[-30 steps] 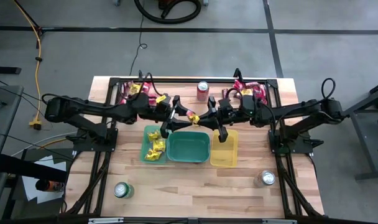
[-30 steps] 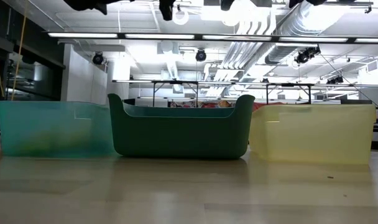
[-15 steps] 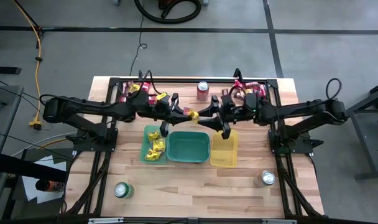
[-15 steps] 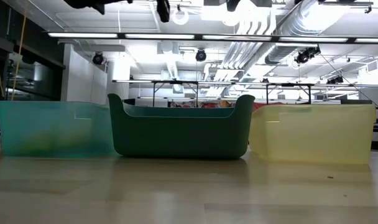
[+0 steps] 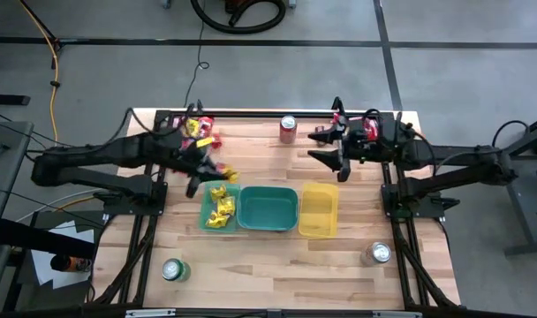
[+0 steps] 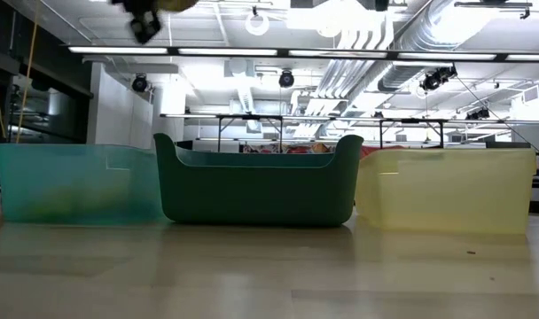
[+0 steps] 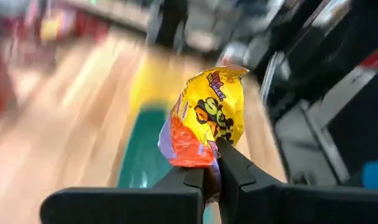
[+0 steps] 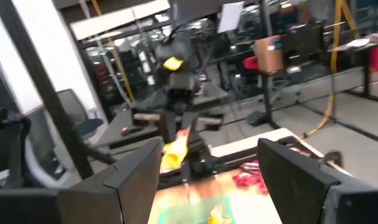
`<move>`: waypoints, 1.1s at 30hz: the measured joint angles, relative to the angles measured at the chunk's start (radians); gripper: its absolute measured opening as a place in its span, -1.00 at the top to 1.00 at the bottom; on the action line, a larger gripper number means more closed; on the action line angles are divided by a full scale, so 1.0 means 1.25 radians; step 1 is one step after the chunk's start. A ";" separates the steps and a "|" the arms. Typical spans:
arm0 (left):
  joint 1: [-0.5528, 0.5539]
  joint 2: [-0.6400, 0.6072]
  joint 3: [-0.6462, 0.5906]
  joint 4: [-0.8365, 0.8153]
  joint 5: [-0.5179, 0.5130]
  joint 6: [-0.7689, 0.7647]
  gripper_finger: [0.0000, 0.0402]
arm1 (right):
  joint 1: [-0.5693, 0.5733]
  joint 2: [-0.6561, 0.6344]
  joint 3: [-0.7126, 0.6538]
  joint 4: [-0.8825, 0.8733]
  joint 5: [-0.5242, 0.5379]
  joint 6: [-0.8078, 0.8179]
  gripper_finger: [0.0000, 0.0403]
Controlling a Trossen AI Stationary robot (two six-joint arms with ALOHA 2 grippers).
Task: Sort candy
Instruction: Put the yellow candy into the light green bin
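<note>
My left gripper [image 5: 214, 168] is shut on a yellow candy packet [image 7: 209, 112] and hangs over the far edge of the teal bin [image 5: 207, 212]. That bin holds several yellow candy packets [image 5: 222, 207]. Beside it stand a green bin [image 5: 268, 209] and a yellow bin [image 5: 319, 210]. Piles of candy lie at the far left [image 5: 198, 129] and the far right [image 5: 364, 125]. My right gripper [image 5: 324, 147] hangs open and holds nothing, near the far right pile. The low view shows my left gripper [image 6: 145, 22] at the picture's top. My left gripper pinches the yellow packet by one end [image 7: 204, 163] between its two fingertips [image 7: 234, 167]. The rest of the packet sticks out past the fingertips. The packet is lifted clear of the table and the bins.
A red can [image 5: 289, 128] stands at the far middle, a green can [image 5: 173, 269] near left and a silver can [image 5: 379, 253] near right. Black frame rails [image 5: 268, 113] run round the work area. Bare wood lies in front of the bins.
The yellow packet was between both grippers above the green bin. My left gripper has shut on it and carried it toward the table's left, to the teal bin's far edge. My right gripper has let go, opened, and drawn back toward the right and far edge.
</note>
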 joint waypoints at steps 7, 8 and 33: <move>-0.104 0.010 -0.042 -0.269 -0.115 -0.049 1.00 | 0.000 -0.006 0.000 -0.014 0.021 -0.014 -0.30; -0.116 0.022 -0.056 -0.260 -0.123 -0.052 1.00 | 0.000 -0.003 0.000 -0.018 0.021 -0.015 -0.30; -0.105 0.208 0.092 -0.323 -0.239 -0.004 -0.17 | 0.000 0.000 0.000 -0.043 0.052 -0.033 -0.30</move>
